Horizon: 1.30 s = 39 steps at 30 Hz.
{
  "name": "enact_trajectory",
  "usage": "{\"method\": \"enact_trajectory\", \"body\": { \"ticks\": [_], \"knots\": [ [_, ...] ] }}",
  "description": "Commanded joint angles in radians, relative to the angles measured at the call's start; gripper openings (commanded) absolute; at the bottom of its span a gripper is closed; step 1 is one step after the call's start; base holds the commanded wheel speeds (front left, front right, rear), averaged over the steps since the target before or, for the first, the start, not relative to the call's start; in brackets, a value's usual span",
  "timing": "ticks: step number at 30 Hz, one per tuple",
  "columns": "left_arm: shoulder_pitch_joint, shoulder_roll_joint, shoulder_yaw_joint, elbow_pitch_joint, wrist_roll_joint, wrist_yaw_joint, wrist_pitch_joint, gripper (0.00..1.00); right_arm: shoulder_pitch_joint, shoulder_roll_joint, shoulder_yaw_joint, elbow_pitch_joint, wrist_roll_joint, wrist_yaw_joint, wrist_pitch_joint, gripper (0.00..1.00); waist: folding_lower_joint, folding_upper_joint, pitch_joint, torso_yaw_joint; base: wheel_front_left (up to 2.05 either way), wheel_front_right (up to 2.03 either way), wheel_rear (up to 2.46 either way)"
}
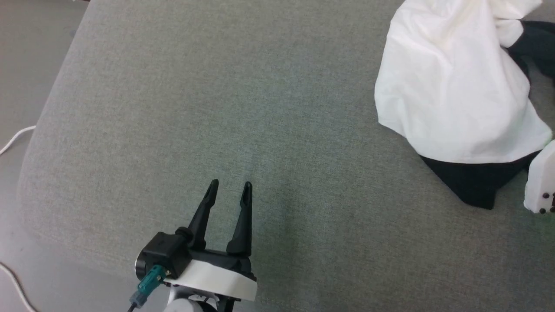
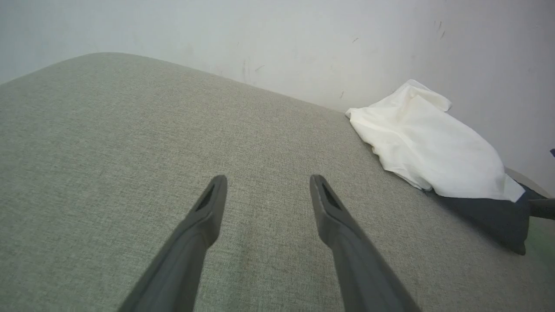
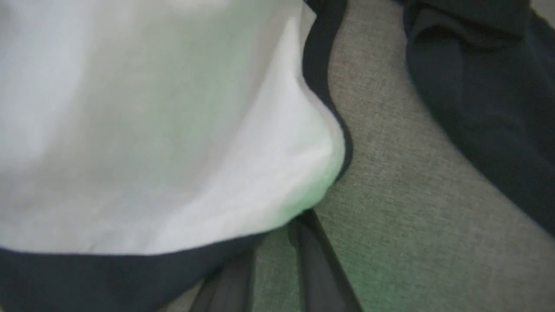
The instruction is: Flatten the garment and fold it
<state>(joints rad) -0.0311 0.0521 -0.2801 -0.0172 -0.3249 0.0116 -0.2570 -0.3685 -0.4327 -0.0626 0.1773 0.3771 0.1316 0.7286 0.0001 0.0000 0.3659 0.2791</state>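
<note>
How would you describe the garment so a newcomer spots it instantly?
Look at the broad grey-green upholstered surface, then go to its right side. The garment lies there in a crumpled heap. It is soft white cloth with black fabric sticking out underneath, unlike the hard dark left gripper, jaws open, over the bare lower-left area.

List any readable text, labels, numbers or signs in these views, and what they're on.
None readable.
T-shirt: visible cloth is plain white and black.
Body of the left gripper and its teal connector: no legible markings.
</note>
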Motion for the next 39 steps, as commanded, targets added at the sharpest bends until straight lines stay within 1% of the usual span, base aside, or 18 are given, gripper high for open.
{"method": "enact_trajectory", "body": {
  "ticks": [1, 7, 11, 14, 17, 22, 24, 25, 26, 27, 28, 30, 32, 36, 39],
  "knots": [
    [-0.017, -0.002, -0.001, -0.001, -0.005, 0.008, -0.005, 1.00, 0.011, 0.009, 0.015, 0.024, -0.008, -0.001, 0.003, 0.00, -0.0001, 0.0000, 0.004, 0.003, 0.00, 0.00, 0.00],
    [-0.014, -0.002, 0.009, 0.010, -0.009, 0.013, -0.005, 1.00, -0.014, -0.012, 0.057, -0.008, 0.026, -0.001, -0.048, 0.00, -0.0001, 0.0000, -0.032, -0.040, 0.00, 0.00, 0.00],
    [-0.006, -0.002, 0.026, 0.019, -0.004, 0.006, -0.005, 1.00, -0.037, -0.011, 0.031, -0.062, 0.058, -0.001, -0.083, 0.00, -0.0001, 0.0000, -0.081, -0.084, 0.00, 0.00, 0.00],
    [0.008, -0.002, 0.042, 0.021, 0.000, 0.003, -0.005, 1.00, -0.028, -0.001, -0.025, -0.118, 0.072, -0.001, -0.099, 0.00, -0.0001, 0.0000, -0.116, -0.119, 0.00, 0.00, 0.00],
    [0.028, -0.002, 0.057, 0.024, 0.006, -0.001, -0.005, 1.00, 0.026, 0.015, -0.109, -0.187, 0.076, -0.001, -0.108, 0.00, -0.0001, 0.0000, -0.144, -0.158, 0.00, 0.00, 0.00],
    [0.049, -0.002, 0.074, 0.018, 0.014, -0.009, -0.005, 1.00, 0.208, 0.064, -0.309, -0.296, 0.068, -0.001, -0.106, 0.00, -0.0001, 0.0000, -0.156, -0.195, 0.00, 0.00, 0.00],
    [0.051, -0.002, 0.081, 0.011, 0.021, -0.013, -0.005, 1.00, 0.276, 0.094, -0.366, -0.334, 0.057, -0.001, -0.135, 0.00, -0.0001, 0.0000, -0.148, -0.206, 0.00, 0.00, 0.00],
    [0.051, -0.002, 0.084, 0.009, 0.025, -0.015, -0.005, 1.00, 0.306, 0.112, -0.377, -0.354, 0.051, -0.001, -0.159, 0.00, -0.0001, 0.0000, -0.145, -0.210, 0.00, 0.00, 0.00],
    [0.052, -0.001, 0.086, 0.009, 0.028, -0.017, -0.005, 1.00, 0.333, 0.136, -0.383, -0.374, 0.051, -0.001, -0.187, 0.03, -0.0001, 0.0000, -0.143, -0.214, 0.00, 0.00, 0.00],
    [0.052, -0.001, 0.088, 0.008, 0.031, -0.019, -0.005, 1.00, 0.357, 0.160, -0.387, -0.390, 0.048, -0.001, -0.213, 0.45, -0.0001, 0.0000, -0.140, -0.216, 0.00, 0.00, 0.00],
    [0.052, -0.001, 0.090, 0.008, 0.034, -0.021, -0.005, 1.00, 0.381, 0.177, -0.380, -0.403, 0.042, -0.001, -0.234, 1.00, -0.0001, 0.0000, -0.138, -0.219, 0.00, 0.00, 0.00],
    [0.052, -0.001, 0.092, 0.007, 0.038, -0.023, -0.005, 1.00, 0.412, 0.211, -0.355, -0.409, 0.038, -0.001, -0.272, 1.00, -0.0001, 0.0000, -0.133, -0.223, 0.00, 0.00, 0.00],
    [0.050, -0.001, 0.092, 0.008, 0.041, -0.027, -0.005, 1.00, 0.418, 0.220, -0.321, -0.405, 0.034, -0.001, -0.304, 1.00, -0.0001, 0.0000, -0.130, -0.224, 0.00, 0.00, 0.00],
    [0.043, -0.001, 0.090, 0.010, 0.046, -0.031, -0.005, 1.00, 0.378, 0.180, -0.245, -0.394, 0.017, -0.001, -0.336, 1.00, -0.0001, 0.0000, -0.123, -0.220, 0.00, 0.00, 0.00],
    [0.033, -0.002, 0.083, 0.011, 0.047, -0.034, -0.005, 1.00, 0.317, 0.146, -0.190, -0.375, 0.014, -0.001, -0.331, 1.00, -0.0001, 0.0000, -0.110, -0.203, 0.00, 0.00, 0.00]
  ]
}}
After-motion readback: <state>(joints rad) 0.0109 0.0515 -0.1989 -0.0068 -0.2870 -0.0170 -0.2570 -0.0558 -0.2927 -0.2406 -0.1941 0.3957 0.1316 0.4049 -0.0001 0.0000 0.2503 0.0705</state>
